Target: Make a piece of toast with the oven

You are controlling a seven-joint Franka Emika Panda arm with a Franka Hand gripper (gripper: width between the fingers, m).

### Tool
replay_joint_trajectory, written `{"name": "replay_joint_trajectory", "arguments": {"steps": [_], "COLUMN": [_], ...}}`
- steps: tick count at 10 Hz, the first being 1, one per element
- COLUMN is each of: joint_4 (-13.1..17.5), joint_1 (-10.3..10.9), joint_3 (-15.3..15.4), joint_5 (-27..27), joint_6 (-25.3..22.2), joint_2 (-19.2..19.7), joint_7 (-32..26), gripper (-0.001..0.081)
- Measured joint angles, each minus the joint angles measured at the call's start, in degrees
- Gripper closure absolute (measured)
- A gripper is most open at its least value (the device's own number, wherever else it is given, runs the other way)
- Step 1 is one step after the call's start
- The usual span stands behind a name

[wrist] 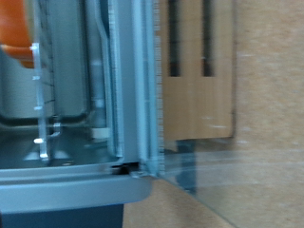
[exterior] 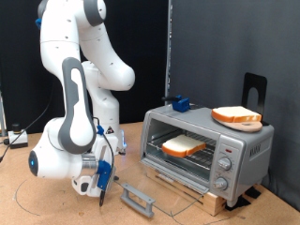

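Note:
The silver oven (exterior: 239,150) stands at the exterior view's right with its glass door folded down flat. The door's grey bar handle (exterior: 138,198) lies low near the table. A piece of toast (exterior: 184,145) rests on the wire rack inside. My gripper (exterior: 101,190) hangs low over the table, just to the exterior view's left of the door handle and apart from it, with nothing seen between its fingers. The wrist view shows the oven's metal frame (wrist: 133,85), the edge of the glass door (wrist: 204,180) and an orange crust edge (wrist: 13,47); the fingers do not show there.
A second slice of bread (exterior: 236,116) lies on a plate on the oven's roof, beside a small blue object (exterior: 178,103). The oven sits on a wooden base (exterior: 208,200). A black stand (exterior: 253,89) rises behind it. Cables (exterior: 14,139) lie at the far left.

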Motion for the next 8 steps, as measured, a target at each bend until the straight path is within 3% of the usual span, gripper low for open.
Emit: {"name": "replay_joint_trajectory", "arguments": {"steps": [3, 5, 8], "joint_4": [0.3, 0.2, -2.2], "joint_1": [-2.2, -2.6, -2.2], "joint_3": [0.0, 0.2, 3.0], "joint_5": [1.2, 2.0, 4.9], "joint_6": [-8.3, -12.4, -13.4], "joint_2": [-3.0, -5.5, -9.6], "joint_7": [-1.7, -2.0, -2.2], "gripper": [-0.0001, -0.0001, -0.0001]}}
